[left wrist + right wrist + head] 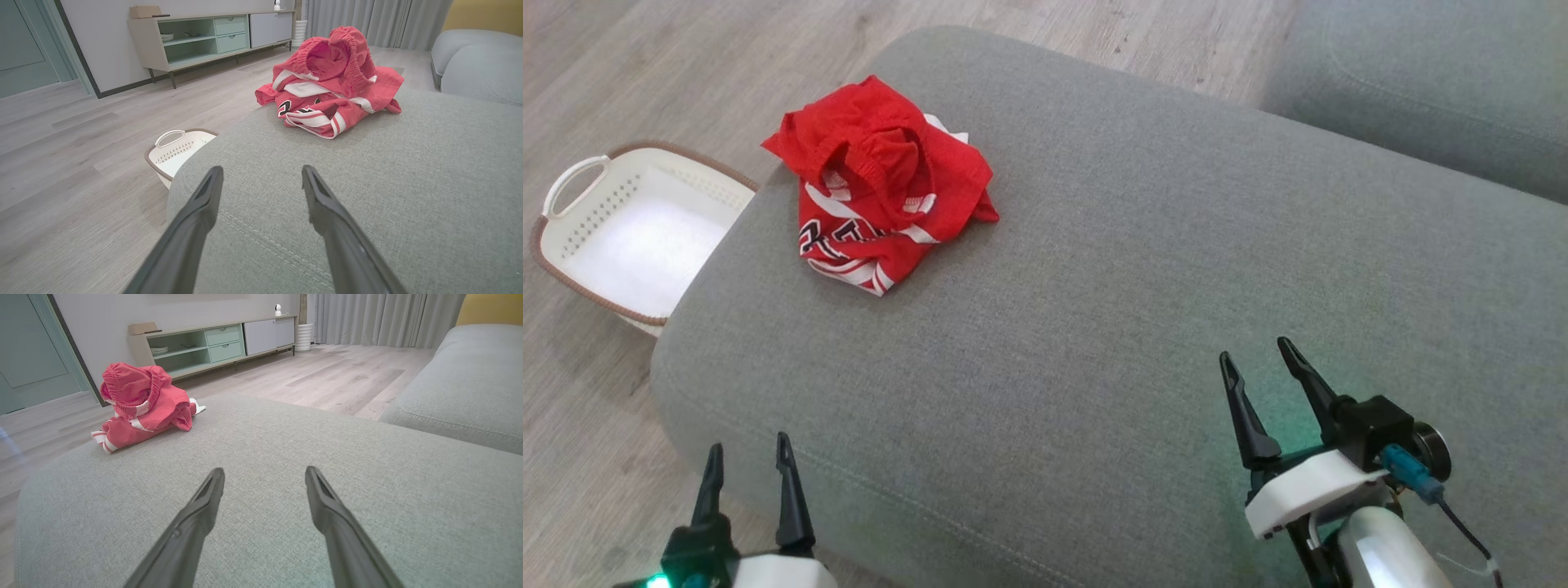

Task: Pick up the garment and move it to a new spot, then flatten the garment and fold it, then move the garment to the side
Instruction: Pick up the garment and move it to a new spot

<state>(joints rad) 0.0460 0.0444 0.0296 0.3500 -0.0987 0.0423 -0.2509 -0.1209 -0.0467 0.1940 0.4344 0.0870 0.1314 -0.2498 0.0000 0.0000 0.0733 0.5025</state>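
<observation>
1. Floor (pixel 621 65): pale wood planks around the seating.
2. Ottoman (pixel 1094 286): grey fabric, carrying the garment.
3. Sofa (pixel 1437 73): grey, past the ottoman's far right side, no floor showing between them.
4. Sideboard (pixel 192 36): against the far wall, seen from the wrists.
5. Basket (pixel 572 175): white with a brown rim, on the floor just beside the ottoman's left edge and partly hidden by it.
6. Garment (pixel 882 180): red with white and dark trim, crumpled in a heap on the ottoman's far left corner, well apart from both grippers.
7. Right gripper (pixel 1254 349): over the ottoman's near right, jaws spread, holding nothing.
8. Left gripper (pixel 750 443): at the ottoman's near left corner, jaws spread, empty.
</observation>
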